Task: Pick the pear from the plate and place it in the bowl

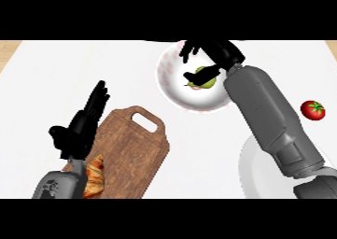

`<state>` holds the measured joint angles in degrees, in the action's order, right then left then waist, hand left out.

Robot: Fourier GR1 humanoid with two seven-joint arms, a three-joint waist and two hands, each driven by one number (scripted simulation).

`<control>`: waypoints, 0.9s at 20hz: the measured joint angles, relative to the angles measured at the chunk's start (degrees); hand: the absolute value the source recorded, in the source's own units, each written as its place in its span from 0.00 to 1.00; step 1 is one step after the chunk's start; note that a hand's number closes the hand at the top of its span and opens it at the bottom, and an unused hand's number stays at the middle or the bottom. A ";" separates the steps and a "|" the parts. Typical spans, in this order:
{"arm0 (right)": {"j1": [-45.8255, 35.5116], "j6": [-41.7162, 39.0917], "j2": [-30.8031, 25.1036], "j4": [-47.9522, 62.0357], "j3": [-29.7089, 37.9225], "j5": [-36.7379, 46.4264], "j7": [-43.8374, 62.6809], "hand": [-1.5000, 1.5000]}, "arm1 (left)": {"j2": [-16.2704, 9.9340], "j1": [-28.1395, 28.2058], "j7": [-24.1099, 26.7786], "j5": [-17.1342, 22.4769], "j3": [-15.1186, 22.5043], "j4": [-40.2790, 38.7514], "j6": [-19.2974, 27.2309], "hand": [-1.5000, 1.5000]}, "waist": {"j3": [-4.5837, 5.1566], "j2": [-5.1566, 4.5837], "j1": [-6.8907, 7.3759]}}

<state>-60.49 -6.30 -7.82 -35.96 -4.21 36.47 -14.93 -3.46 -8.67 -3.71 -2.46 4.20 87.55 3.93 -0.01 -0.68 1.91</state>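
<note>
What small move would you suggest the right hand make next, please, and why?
Probably open the fingers around the pear: the right hand is over the bowl, its thumb touching the pear, which is already in the bowl.

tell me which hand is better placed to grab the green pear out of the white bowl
Right. The right hand is already over the round white bowl, its thumb touching the green pear. The left hand rests open beside the wooden cutting board.
</note>
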 measured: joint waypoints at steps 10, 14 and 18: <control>-3.57 -3.62 0.01 8.30 8.82 -8.40 -12.85 0.00 | 0.17 -0.25 -1.33 -0.31 -0.01 0.81 0.13 0.50 | -0.03 0.12 -0.28; -5.35 -4.49 -1.07 9.25 12.97 -12.18 -13.04 0.00 | 0.25 -0.52 -2.28 -0.40 -0.17 1.25 0.30 0.50 | -0.01 0.28 -0.60; -7.13 -8.64 -3.82 11.42 16.56 -15.76 -11.30 0.00 | -0.10 -0.09 -1.45 -0.10 -0.75 1.15 -0.14 0.50 | 0.00 0.30 -0.67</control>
<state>-67.61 -14.94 -11.64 -24.54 12.35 20.71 -26.23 -3.56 -8.76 -5.16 -2.57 3.45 88.69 3.78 -0.01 -0.38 1.24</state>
